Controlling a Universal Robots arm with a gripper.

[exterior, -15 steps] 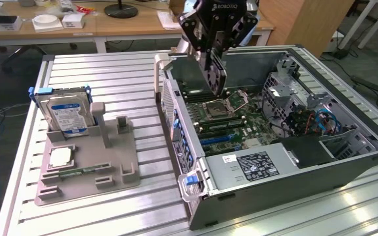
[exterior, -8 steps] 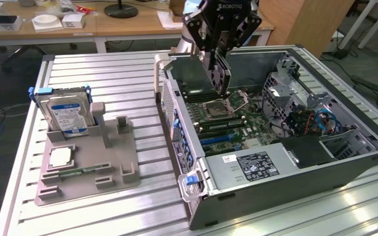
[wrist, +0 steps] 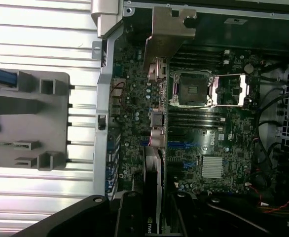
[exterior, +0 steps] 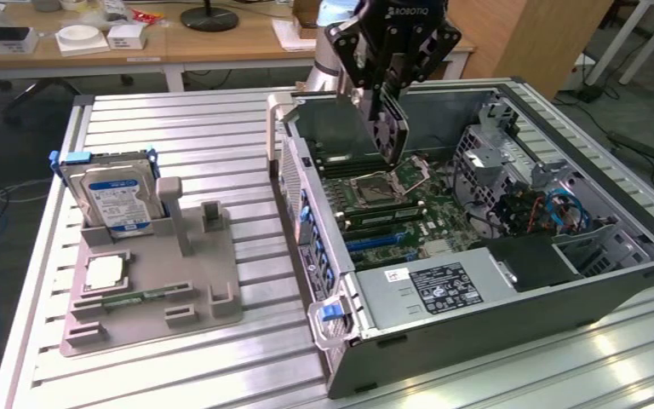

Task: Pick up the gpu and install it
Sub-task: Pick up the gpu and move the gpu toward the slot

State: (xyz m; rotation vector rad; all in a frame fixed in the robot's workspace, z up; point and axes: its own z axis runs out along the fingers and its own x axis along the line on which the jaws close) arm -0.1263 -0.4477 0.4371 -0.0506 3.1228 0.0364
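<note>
Jaws of the gripper pinch the gpu hanging below them; best kept upright, squared to the blue PCIe slots beneath.

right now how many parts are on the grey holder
3 on the grey holder: hard drive upright at the far end, processor flat midway, green memory strip nearer the camera. None seems hidden.
</note>
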